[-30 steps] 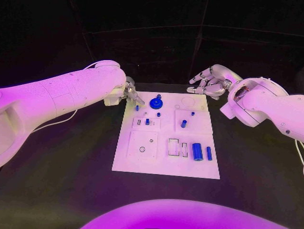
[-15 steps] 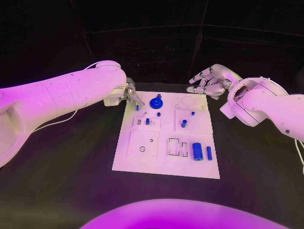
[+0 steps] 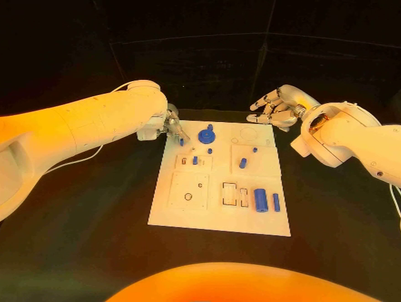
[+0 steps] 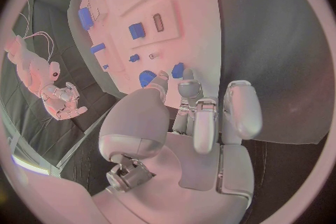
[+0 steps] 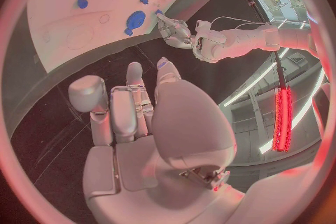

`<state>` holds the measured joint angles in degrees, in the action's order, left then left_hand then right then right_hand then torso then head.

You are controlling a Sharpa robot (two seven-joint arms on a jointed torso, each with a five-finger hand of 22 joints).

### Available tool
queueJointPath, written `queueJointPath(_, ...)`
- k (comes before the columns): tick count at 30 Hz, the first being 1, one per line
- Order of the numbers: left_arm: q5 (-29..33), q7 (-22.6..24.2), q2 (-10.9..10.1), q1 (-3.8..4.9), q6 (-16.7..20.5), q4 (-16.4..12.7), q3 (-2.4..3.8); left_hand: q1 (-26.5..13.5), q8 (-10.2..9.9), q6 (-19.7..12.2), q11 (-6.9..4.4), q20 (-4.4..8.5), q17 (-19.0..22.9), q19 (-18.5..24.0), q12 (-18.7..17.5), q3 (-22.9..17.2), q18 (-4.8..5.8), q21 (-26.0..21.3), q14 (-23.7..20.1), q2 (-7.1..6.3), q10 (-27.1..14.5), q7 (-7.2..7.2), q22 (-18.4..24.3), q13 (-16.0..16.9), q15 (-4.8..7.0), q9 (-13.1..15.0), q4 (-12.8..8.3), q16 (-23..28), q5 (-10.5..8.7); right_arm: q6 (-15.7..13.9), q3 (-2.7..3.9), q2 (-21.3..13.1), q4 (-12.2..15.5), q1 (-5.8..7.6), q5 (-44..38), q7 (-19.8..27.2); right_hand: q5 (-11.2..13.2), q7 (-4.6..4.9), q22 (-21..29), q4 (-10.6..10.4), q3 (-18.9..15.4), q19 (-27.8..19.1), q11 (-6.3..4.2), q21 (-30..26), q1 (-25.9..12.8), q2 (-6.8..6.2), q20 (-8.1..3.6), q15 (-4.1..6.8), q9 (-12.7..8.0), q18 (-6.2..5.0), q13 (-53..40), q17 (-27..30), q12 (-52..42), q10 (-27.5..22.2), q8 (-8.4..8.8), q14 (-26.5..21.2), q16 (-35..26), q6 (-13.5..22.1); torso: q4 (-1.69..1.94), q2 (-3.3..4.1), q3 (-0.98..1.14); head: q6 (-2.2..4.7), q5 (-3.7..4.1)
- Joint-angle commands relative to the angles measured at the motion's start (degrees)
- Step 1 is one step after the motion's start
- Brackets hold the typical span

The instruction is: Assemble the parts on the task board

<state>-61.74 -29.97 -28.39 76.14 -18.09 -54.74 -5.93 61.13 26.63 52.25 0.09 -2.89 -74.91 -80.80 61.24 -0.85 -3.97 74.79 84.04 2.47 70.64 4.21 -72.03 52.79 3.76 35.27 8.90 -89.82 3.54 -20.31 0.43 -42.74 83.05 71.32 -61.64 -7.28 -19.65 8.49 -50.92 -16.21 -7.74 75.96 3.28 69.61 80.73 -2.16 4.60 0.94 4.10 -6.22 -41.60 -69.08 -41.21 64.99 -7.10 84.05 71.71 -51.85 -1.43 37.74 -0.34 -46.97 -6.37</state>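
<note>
The white task board [image 3: 184,217] lies in the middle of the black table. My left hand [image 3: 170,123] is at its far left corner, fingertips just above a small blue peg [image 3: 181,142]. In the left wrist view the thumb and a finger [image 4: 187,87] are still apart over that peg [image 4: 178,70]. A blue round knob [image 3: 206,137] stands just to the right of it. My right hand [image 3: 274,108] hovers off the board's far right corner, fingers apart and holding nothing. The right wrist view shows the board [image 5: 63,22], the knob [image 5: 135,18] and my left hand [image 5: 175,31].
More blue parts stand in the board's middle: short pegs [image 3: 195,160] and a stub [image 3: 242,163]. Two blue cylinders [image 3: 261,200] lie near its front right, beside narrow rectangular slots [image 3: 228,194]. Bare black table surrounds the board.
</note>
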Motion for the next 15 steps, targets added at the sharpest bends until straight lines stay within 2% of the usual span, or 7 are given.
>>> queueJointPath(1,-0.4,-0.5,0.1,0.07,-0.6,0.0,0.03,1.3,-0.4,0.5,0.0,0.08,-15.1,-0.3,0.2,0.3,-0.54,0.1,6.0,0.78,0.3,0.08,0.0,-0.1,-0.28,-0.3,-0.3,-0.2,0.11,0.1,0.04,0.0,0.1,0.1,0.1,0.4,-0.2,0.0,-0.1,0.0,-0.2,0.4,0.01,-0.3,-0.2,0.55,-0.02,0.4,0.0,-0.63,0.1,0.0,-0.2,0.1,-0.22,1.6,-0.4,0.3,-0.05,0.05,0.01,-0.05,0.07)
queueJointPath(8,-0.4,-0.4,0.3,0.04,-0.9,-0.1,0.02,4.3,-0.8,0.8,-0.04,0.11,-15.1,-0.3,0.1,-0.4,-0.51,0.2,6.0,2.4,0.2,0.07,-0.2,-0.3,-0.24,-1.2,-2.1,-0.2,0.16,0.1,0.04,0.1,0.1,0.1,0.1,0.4,-0.2,0.0,-0.1,0.0,-0.2,0.4,0.01,-0.3,-0.2,0.55,-0.02,0.4,0.0,-0.63,0.1,0.0,-0.2,0.1,-0.22,1.6,-0.4,0.3,-0.06,0.04,0.01,-0.02,0.13)
queueJointPath(11,-0.3,-0.2,0.3,0.02,-1.6,-0.1,0.02,5.1,-0.9,0.8,-0.06,0.12,-15.1,-0.3,0.1,-0.6,-0.51,0.2,6.0,2.59,0.1,0.05,-0.2,-0.4,-0.23,-1.5,-2.7,-0.2,0.17,0.1,0.04,0.1,0.1,0.1,0.1,0.4,-0.2,0.0,-0.1,0.0,-0.2,0.4,0.01,-0.3,-0.2,0.55,-0.02,0.4,0.0,-0.63,0.1,0.0,-0.2,0.1,-0.22,1.6,-0.4,0.3,-0.03,0.03,0.0,-0.04,0.14)
queueJointPath(15,-0.3,-0.1,0.3,0.01,-2.4,-0.2,0.02,5.6,-0.9,0.9,-0.05,0.11,-15.1,-0.3,0.0,-0.5,-0.51,0.1,6.0,2.15,0.1,0.07,-0.2,-0.6,-0.24,-1.7,-3.3,-0.2,0.12,0.1,0.04,0.1,0.1,0.1,0.1,0.4,-0.3,-0.01,-0.1,0.1,-0.2,0.4,0.0,-0.3,-0.1,0.59,-0.02,0.41,0.0,-0.63,0.1,-0.1,-0.2,0.1,-0.25,1.6,-0.3,0.3,-0.03,0.04,-0.02,-0.06,0.18)
